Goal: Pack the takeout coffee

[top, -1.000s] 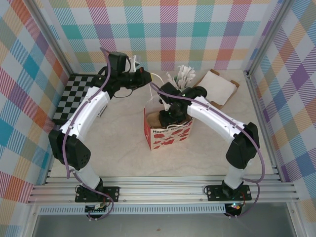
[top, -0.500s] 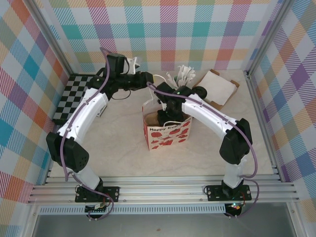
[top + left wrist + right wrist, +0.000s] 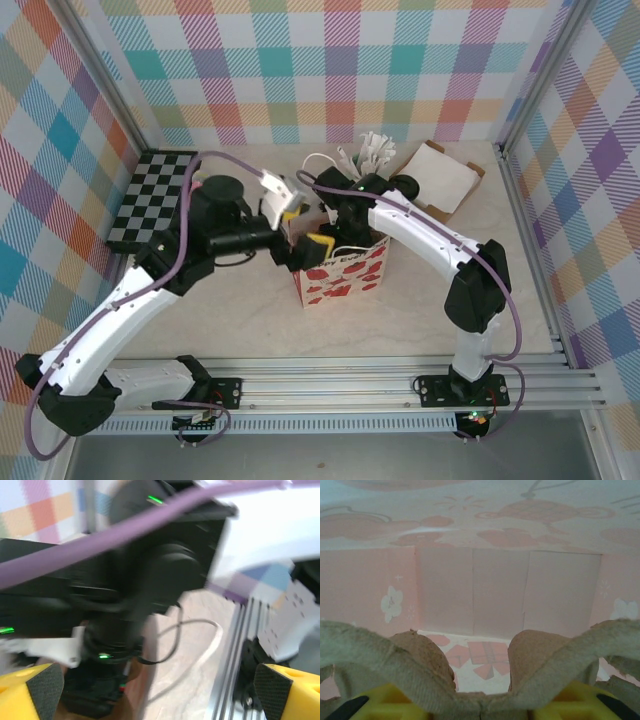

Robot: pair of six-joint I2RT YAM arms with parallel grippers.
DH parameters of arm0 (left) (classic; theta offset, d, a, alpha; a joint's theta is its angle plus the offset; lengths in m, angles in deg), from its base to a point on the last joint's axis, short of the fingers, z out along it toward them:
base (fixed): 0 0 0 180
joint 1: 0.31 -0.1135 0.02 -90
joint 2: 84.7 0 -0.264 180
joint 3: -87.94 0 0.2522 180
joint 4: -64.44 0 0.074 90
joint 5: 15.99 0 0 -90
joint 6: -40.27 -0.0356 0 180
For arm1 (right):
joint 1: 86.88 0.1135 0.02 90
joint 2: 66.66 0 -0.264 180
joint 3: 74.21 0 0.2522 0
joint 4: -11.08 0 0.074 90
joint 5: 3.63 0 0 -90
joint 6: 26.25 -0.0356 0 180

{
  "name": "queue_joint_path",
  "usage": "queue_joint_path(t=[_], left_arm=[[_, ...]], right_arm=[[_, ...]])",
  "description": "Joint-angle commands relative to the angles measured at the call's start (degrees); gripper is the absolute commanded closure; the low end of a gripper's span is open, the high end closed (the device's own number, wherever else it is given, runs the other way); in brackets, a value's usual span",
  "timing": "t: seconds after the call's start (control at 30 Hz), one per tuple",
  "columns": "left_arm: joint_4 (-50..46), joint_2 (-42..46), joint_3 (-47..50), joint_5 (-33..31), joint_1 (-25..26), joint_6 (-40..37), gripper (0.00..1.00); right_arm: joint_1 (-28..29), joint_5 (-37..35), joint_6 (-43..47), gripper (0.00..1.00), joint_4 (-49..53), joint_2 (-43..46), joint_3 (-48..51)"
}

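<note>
Coffee [image 3: 405, 184]: seemingly black-lidded cup on bench [image 3: 250, 310] behind right arm, beyond bag [image 3: 345, 275]. Right fingers [image 3: 565, 702], nearer, sunk in bag, clamping pulp tray [image 3: 470, 680]. Left fingers [image 3: 300, 695] wide.

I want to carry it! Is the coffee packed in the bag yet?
Not yet. Done: the red-and-white bag stands open. In hand: the right end effector is inside it, gripping a cardboard cup tray; the left end effector is open at the bag's rim. Left: the bag floor past the tray is bare, so the coffee likely has yet to go in.
</note>
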Motion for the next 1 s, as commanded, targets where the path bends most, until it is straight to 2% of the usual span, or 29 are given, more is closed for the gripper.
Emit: queue_joint_path(t=[0.0,0.17,0.23,0.27,0.43,0.53,0.6,0.83,0.97], left_arm=[[3.7,-1.2,3.6,-4.6,4.5,-10.9,0.02],[7.6,-3.5,4.2,-0.5,5.8,-14.2,0.05],[6.3,-5.3,2.5,-0.6,6.7,-15.4,0.11],[5.1,-5.9,1.7,-0.3,6.8,-15.7,0.17],[0.5,-6.8,-0.9,5.9,6.8,-16.9,0.6],[-1.3,-6.8,-1.2,9.4,6.8,-17.6,0.78],[-1.7,-6.9,-1.2,10.1,6.8,-17.7,0.85],[-1.8,-8.3,-2.6,13.6,6.8,-17.6,0.92],[-1.4,-8.3,-2.5,14.6,6.8,-18.2,0.92]], right_arm=[[0.4,1.6,-1.0,0.61,1.4,-0.4,-1.8],[0.4,1.7,-1.3,0.61,1.5,-0.7,-2.1],[0.4,1.6,-1.3,0.61,1.7,-0.8,-2.3],[0.4,1.6,-1.4,0.61,1.8,-1.0,-2.4],[0.4,1.7,-1.8,0.61,2.8,-1.6,-3.3],[0.4,1.7,-2.2,0.61,3.2,-2.1,-3.5],[0.4,1.8,-2.3,0.61,3.2,-2.4,-3.3],[0.4,1.4,-1.9,0.61,2.6,-3.0,-2.3],[0.5,1.5,-1.9,0.61,1.9,-3.2,-1.0]])
